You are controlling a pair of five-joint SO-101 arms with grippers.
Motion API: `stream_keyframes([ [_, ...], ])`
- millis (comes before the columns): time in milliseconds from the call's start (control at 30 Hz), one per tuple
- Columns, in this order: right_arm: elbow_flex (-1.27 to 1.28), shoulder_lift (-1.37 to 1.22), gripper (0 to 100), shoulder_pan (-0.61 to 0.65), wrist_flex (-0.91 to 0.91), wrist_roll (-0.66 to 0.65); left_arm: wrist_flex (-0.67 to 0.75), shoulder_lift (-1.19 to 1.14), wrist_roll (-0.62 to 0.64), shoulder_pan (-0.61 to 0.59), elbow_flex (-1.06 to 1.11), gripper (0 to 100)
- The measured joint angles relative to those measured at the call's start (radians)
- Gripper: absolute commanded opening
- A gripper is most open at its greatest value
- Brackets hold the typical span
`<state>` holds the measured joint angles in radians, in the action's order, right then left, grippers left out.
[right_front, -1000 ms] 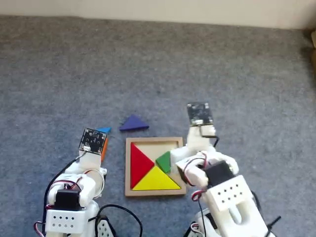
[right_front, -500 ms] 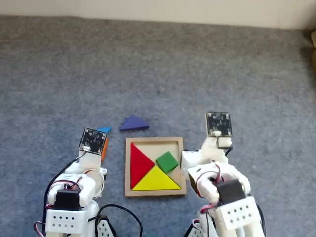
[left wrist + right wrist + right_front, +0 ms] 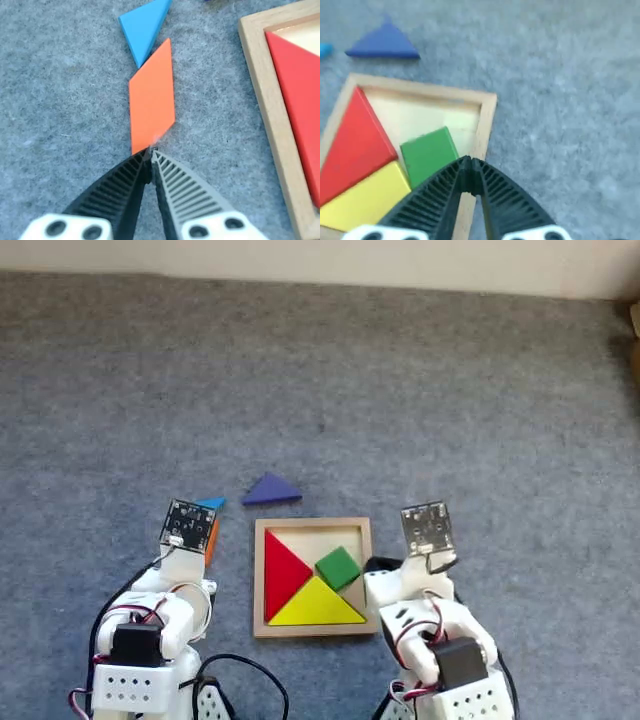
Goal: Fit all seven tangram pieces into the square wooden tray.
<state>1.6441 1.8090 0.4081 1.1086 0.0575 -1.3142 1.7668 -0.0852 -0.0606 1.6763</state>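
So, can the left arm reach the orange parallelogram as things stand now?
Probably yes: the left claw, shut, sits at the near tip of the orange parallelogram, nothing between them; it must open first.

The tray (image 3: 312, 525) holds a large triangle (image 3: 285, 568) at left, a second large triangle (image 3: 315, 605) in front, and a square (image 3: 338, 567) at right. Left of the tray lies a parallelogram (image 3: 151, 97), with a small triangle (image 3: 144, 26) at its far tip. A medium triangle (image 3: 270, 490) lies behind the tray.

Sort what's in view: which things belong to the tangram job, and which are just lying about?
Job: tray, holding red triangle, yellow triangle, green square; on the carpet, navy triangle, light blue triangle, orange parallelogram.
Lying about: cables at the near edge.
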Motion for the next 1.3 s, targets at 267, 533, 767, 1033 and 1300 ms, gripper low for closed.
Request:
stream_keyframes([
  [267,0.029,0.011,0.5,0.0,-0.009,-0.003,0.0,0.0,0.0,0.0,0.0,1],
  [533,0.029,0.011,0.5,-0.083,0.095,-0.003,0.0,0.0,0.0,0.002,0.0,1],
  [767,0.029,0.011,0.5,-0.14,0.14,-0.003,0.0,0.0,0.0,0.051,0.0,1],
  [1033,0.029,0.011,0.5,-0.144,0.14,-0.003,-0.002,0.0,0.0,0.071,0.0,1],
  [1300,0.029,0.011,0.5,-0.146,0.14,-0.003,-0.003,0.0,0.0,0.069,-0.035,1],
])
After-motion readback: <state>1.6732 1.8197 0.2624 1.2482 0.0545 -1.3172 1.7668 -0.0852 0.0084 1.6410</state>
